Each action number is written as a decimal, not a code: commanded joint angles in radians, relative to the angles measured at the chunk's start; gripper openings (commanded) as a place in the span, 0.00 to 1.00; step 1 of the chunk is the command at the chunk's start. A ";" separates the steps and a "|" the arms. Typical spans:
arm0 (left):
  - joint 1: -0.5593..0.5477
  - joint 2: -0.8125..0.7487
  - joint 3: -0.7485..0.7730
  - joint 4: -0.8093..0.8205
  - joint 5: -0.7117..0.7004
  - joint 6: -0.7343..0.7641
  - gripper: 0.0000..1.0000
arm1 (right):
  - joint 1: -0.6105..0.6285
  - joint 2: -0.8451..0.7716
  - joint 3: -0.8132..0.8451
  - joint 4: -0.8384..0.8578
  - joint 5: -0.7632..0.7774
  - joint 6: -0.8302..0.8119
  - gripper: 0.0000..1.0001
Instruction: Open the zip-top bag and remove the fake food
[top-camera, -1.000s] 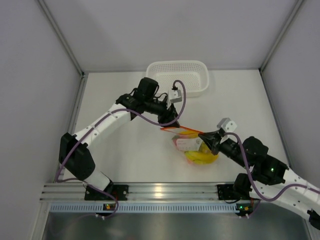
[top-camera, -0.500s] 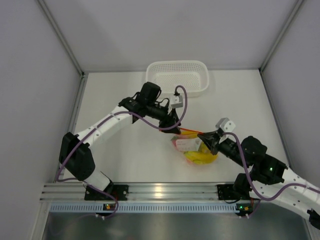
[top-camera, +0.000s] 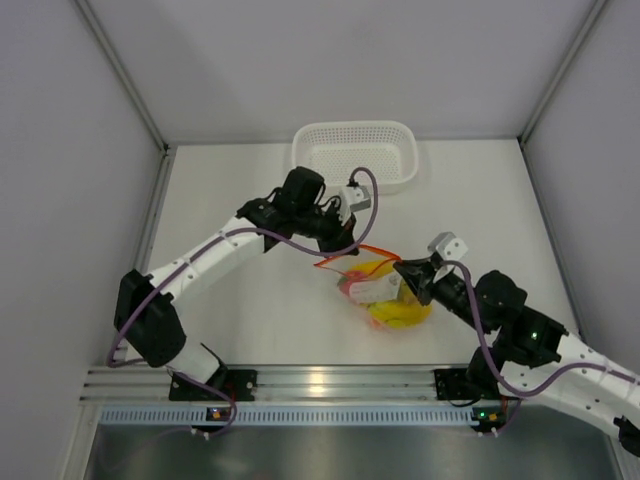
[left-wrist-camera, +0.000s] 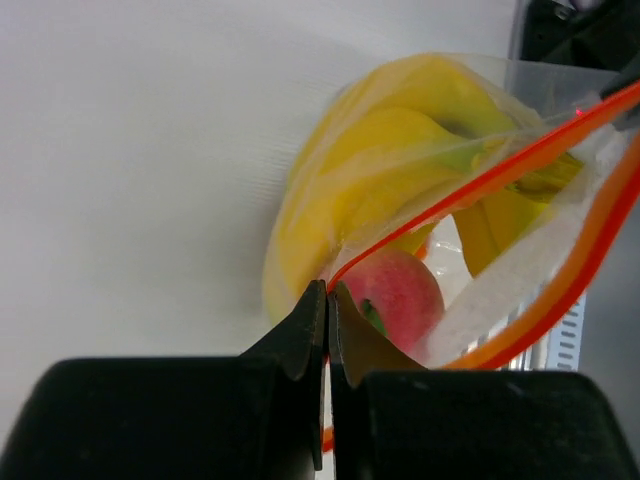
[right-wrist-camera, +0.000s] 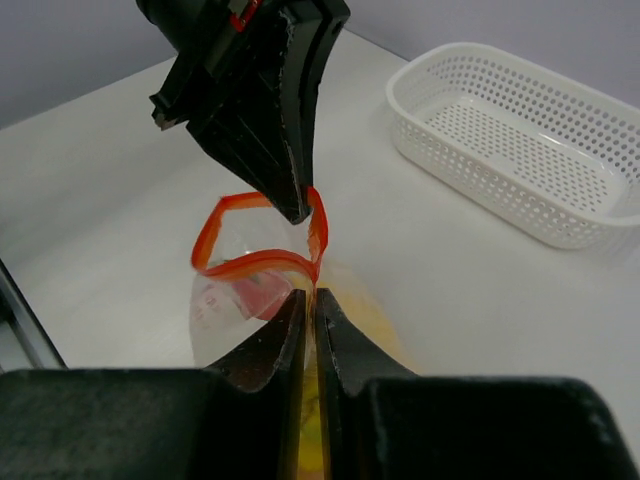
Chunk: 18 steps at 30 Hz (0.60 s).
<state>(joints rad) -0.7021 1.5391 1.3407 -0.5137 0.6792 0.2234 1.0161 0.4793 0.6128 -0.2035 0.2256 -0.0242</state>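
Note:
The zip-top bag (top-camera: 378, 292) lies mid-table, its orange-red zip strip (top-camera: 350, 258) parted into a loop (right-wrist-camera: 255, 262). My left gripper (top-camera: 345, 246) is shut on the strip's far lip, its tips (left-wrist-camera: 327, 290) pinching the orange edge. My right gripper (top-camera: 403, 270) grips the near lip at one corner, its jaws (right-wrist-camera: 312, 295) almost together on the plastic. The fake food stays inside the bag: yellow bananas (left-wrist-camera: 370, 170) (top-camera: 400, 312) and a pink peach (left-wrist-camera: 400, 295) (right-wrist-camera: 255, 297). Seen from the right wrist, the left gripper's fingers (right-wrist-camera: 290, 150) hang just above the loop.
A white perforated basket (top-camera: 301, 150) (right-wrist-camera: 400, 92) stands at the back of the table, behind the bag. Grey walls close in the table on three sides. An aluminium rail (top-camera: 320, 380) runs along the near edge by the arm bases.
The left gripper went from open to shut on the zip strip's far lip. The strip, flat a second ago, now stands parted in a loop. The right gripper shifted slightly left.

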 joint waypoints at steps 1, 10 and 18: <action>0.010 -0.117 0.043 0.049 -0.234 -0.177 0.00 | -0.013 0.033 0.033 0.128 0.070 -0.003 0.10; 0.004 -0.417 -0.165 0.061 -0.642 -0.615 0.00 | -0.037 0.258 0.257 0.030 0.152 0.085 0.37; -0.148 -0.657 -0.480 0.231 -1.038 -0.993 0.00 | -0.076 0.370 0.334 -0.002 0.094 0.368 0.48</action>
<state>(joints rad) -0.8051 0.9321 0.9165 -0.4339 -0.1673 -0.5510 0.9531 0.8227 0.9188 -0.2157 0.3561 0.1864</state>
